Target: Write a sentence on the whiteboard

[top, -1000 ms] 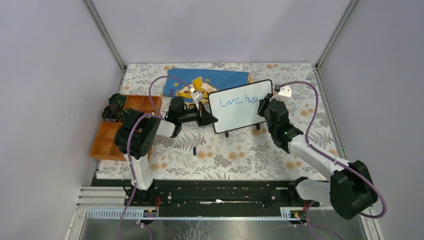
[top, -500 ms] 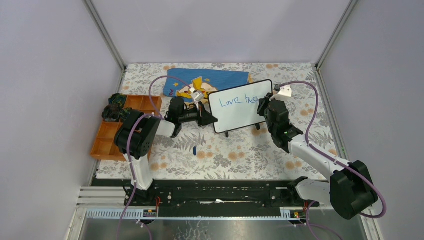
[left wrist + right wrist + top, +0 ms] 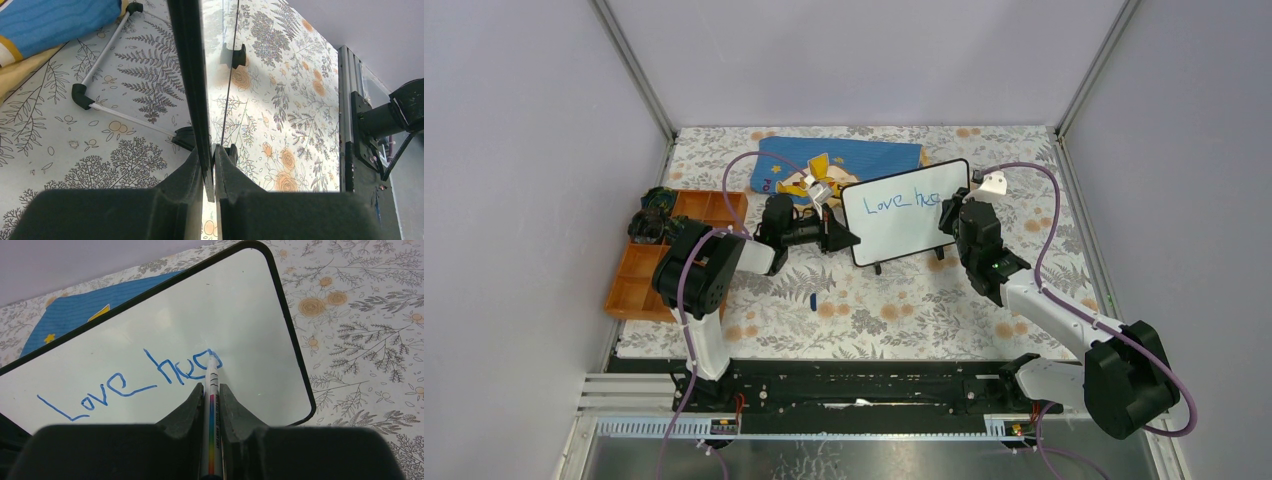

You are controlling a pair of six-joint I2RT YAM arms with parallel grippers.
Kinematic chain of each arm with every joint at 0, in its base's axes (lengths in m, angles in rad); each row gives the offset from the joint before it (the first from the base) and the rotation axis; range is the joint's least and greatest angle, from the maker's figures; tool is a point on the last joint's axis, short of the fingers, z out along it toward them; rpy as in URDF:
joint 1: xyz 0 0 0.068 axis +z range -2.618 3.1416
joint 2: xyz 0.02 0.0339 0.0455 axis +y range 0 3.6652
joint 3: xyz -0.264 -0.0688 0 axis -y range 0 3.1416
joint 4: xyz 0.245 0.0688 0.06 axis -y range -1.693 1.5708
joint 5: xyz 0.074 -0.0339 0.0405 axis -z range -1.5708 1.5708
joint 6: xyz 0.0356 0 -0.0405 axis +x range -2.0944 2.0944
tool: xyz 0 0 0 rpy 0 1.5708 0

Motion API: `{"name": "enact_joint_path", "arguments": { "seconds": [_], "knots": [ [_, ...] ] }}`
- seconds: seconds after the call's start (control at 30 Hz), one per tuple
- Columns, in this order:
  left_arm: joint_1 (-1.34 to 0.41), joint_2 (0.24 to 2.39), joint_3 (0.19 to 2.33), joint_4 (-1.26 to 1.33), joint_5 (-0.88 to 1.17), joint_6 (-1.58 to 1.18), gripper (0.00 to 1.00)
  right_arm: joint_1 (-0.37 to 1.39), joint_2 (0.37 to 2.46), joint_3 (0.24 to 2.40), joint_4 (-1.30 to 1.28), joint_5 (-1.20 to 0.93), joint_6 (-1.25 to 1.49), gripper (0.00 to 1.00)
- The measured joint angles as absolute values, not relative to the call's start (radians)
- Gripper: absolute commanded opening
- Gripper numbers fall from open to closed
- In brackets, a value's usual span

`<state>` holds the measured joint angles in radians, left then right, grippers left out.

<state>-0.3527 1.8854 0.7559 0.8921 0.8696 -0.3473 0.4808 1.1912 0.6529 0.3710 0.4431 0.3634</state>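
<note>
At the near edge a black rail (image 3: 864, 385) is seen, with both arm bases fixed to it. Just beyond, on the flowered table cover (image 3: 894, 310), a small dark blue cap (image 3: 812, 299) is laid, apart from everything else. At the left edge an orange tray (image 3: 629, 290) with compartments is set. Dark items (image 3: 652, 222) are gathered at its far end, too small to be told apart.

The whiteboard (image 3: 904, 235) is stood near the middle of the table on its little black feet, leaned back. Its left edge is pinched by the left gripper (image 3: 209, 157), whose jaws are drawn narrow on the black rim. In the left wrist view the board is seen edge-on, and a white rod stand (image 3: 104, 52) with black ends is shown behind it. The right gripper (image 3: 211, 390) is closed on a white marker (image 3: 212, 372), whose tip is pressed to the board at the last letter. The sentence (image 3: 130, 382) is written in blue along the board's upper part; "Love" and roughly "hea" can be read. From overhead, the board's right edge is partly covered by the right gripper.

Behind the board a blue cloth (image 3: 864, 158) with a yellow figure is spread, its near part hidden by the board.
</note>
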Motion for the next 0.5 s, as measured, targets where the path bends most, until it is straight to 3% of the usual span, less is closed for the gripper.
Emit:
{"name": "enact_joint_path", "arguments": {
  "seconds": [0.5],
  "knots": [
    [-0.353,1.885,0.756,0.891,0.868,-0.347,0.0,0.481,1.163,0.638,0.324,0.453,0.363,0.0]
  ]
}}
